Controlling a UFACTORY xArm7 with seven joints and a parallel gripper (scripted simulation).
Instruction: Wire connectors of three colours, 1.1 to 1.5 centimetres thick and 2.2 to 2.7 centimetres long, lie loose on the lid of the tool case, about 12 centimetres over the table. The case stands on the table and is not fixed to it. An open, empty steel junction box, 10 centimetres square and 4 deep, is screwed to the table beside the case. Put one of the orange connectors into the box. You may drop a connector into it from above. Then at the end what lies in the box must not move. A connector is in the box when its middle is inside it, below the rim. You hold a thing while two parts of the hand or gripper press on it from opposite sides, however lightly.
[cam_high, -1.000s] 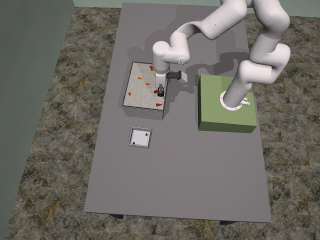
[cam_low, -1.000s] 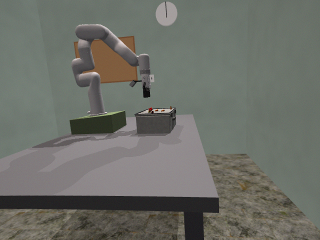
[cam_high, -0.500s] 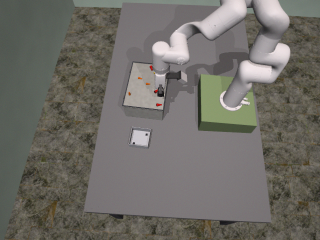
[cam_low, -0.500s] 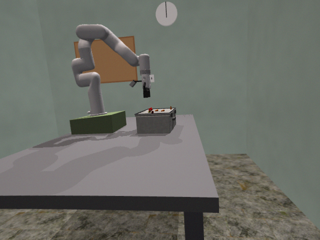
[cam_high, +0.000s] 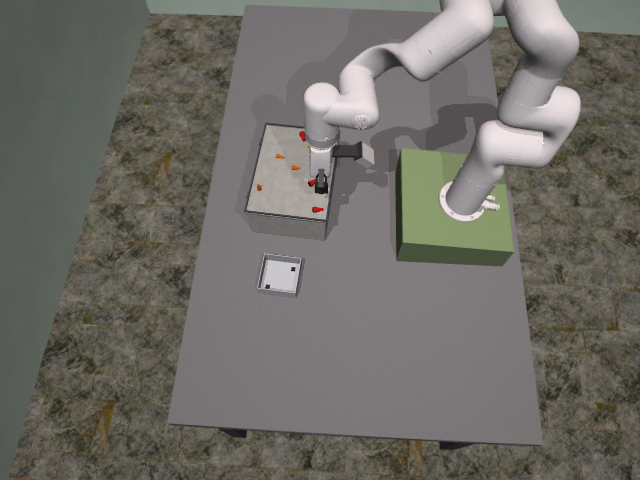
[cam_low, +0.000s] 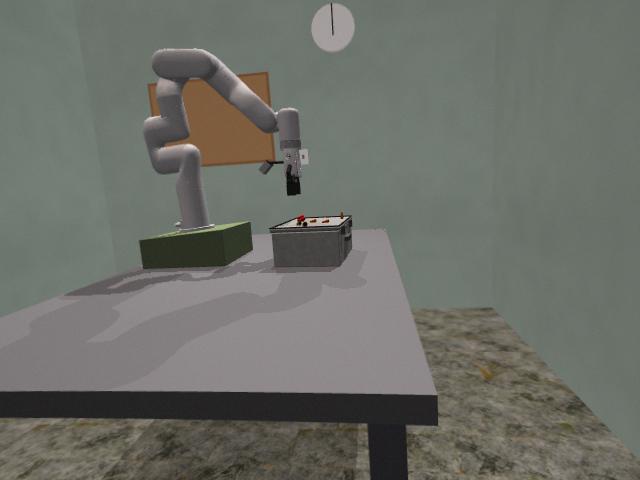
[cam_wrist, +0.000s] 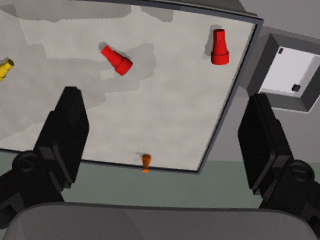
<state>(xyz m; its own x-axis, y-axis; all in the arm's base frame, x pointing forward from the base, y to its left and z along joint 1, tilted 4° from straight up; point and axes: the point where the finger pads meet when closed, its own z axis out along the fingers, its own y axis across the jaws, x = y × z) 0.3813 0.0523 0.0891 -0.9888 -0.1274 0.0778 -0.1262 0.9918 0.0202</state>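
Note:
The grey tool case stands on the table, with loose connectors on its lid. Three orange connectors lie at the back, the middle and the left edge. The left-edge one also shows in the wrist view, standing at the lid's rim. My gripper is open and empty, hovering well above the lid's right side. In the wrist view its fingers stand wide apart with nothing between them. The steel junction box sits open and empty on the table in front of the case.
Red connectors lie on the lid, and one sits right by the fingers; two show in the wrist view. A yellow connector lies toward the lid's back. The green base block carries the arm.

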